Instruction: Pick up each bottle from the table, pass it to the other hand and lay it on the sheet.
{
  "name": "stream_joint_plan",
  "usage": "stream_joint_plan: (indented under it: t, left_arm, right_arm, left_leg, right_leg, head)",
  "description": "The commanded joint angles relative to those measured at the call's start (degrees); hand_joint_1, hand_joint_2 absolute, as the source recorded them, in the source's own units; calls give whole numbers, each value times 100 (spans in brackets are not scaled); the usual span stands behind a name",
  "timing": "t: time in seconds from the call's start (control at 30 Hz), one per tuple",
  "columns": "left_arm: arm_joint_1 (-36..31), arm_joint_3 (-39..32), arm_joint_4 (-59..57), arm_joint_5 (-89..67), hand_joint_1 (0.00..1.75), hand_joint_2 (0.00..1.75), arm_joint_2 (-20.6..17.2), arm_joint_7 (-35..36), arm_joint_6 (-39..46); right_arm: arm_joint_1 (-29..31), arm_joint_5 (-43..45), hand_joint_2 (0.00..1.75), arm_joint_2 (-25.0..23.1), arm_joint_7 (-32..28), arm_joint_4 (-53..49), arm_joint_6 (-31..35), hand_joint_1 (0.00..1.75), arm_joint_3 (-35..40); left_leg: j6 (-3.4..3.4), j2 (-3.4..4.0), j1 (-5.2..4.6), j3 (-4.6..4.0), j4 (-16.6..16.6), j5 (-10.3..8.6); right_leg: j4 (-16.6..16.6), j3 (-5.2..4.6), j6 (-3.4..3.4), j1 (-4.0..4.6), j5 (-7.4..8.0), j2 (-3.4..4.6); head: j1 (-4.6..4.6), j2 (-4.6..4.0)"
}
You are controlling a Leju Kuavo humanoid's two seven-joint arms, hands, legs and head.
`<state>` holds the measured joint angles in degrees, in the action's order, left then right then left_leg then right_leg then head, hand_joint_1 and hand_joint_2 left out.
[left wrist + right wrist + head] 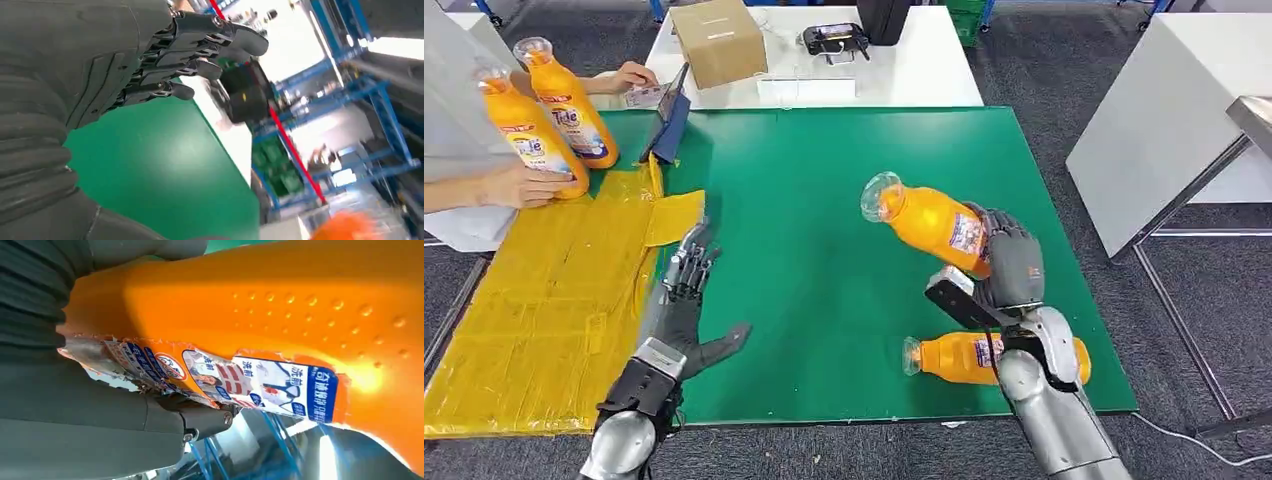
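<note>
Head view: right hand (pixel 1014 268) grips orange plastic detergent bottle (pixel 929 222) by base, lifted over green tabletop (pixel 824 200). Left hand (pixel 686 290) empty, fingers (pixel 200 45) spread. Bottle likely rigid, slick, weighty; receive mid-body, near label.

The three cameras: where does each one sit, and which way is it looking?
Head view: high on the robot, looking forward and down at the green table; both silver arms show, left hand open, right hand holding a bottle.
Left wrist view: behind the left hand, looking along the table into the hall.
Right wrist view: behind the right hand, close against the bottle.
Shared: head and right wrist views both show the held bottle.
</note>
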<state>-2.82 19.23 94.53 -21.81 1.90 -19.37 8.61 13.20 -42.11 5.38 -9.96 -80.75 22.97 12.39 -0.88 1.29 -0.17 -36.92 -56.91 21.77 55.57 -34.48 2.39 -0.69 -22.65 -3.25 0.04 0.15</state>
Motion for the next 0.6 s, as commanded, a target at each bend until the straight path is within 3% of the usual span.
stream_joint_plan:
  t: [0.03,0.1,0.2,0.27,0.4,0.47,0.6]
  left_arm:
    - [-180,597,-445,9,0,175,-159,36,-38]
    - [-180,597,-445,9,0,175,-159,36,-38]
    - [-232,654,-470,53,0,175,-190,20,-33]
    - [-277,707,-464,170,0,175,-184,-70,-34]
    - [-459,875,-395,260,0,175,-149,-118,-5]
    - [-545,946,-417,291,0,175,-136,-104,33]
    - [-579,978,-427,345,0,175,-131,-113,69]
  right_arm:
    - [-242,819,175,-602,-347,-976,-114,175,64]
    - [-242,819,175,-602,-347,-976,-114,175,64]
    - [-236,1942,175,-739,-688,-923,-808,175,286]
    - [-179,2227,175,-894,-695,-618,-1092,175,574]
    - [136,2120,175,-1242,-707,778,-1272,175,1270]
    - [230,2219,175,-1418,-884,1277,-1338,175,1539]
    - [288,2260,175,-1504,-909,1504,-1418,175,1765]
  left_leg:
    - [12,0,3,30,3,16]
    - [8,-3,2,13,4,7]
    - [12,-1,8,35,1,20]
    - [11,6,8,33,2,18]
    - [10,25,10,21,6,10]
    - [18,27,16,56,10,23]
    - [16,21,15,42,7,16]
  right_leg:
    - [1,24,-12,-1,-15,31]
    - [-1,5,-7,0,-7,16]
    - [0,27,-12,3,-17,32]
    - [-1,23,-11,2,-15,35]
    - [-7,8,-11,7,-1,41]
    - [-10,40,-20,9,-11,67]
    - [-8,29,-17,10,-8,52]
  head:
    - [-2,0]
    - [-2,0]
    - [-2,0]
    - [-2,0]
    - [0,0]
    - [0,0]
    - [0,0]
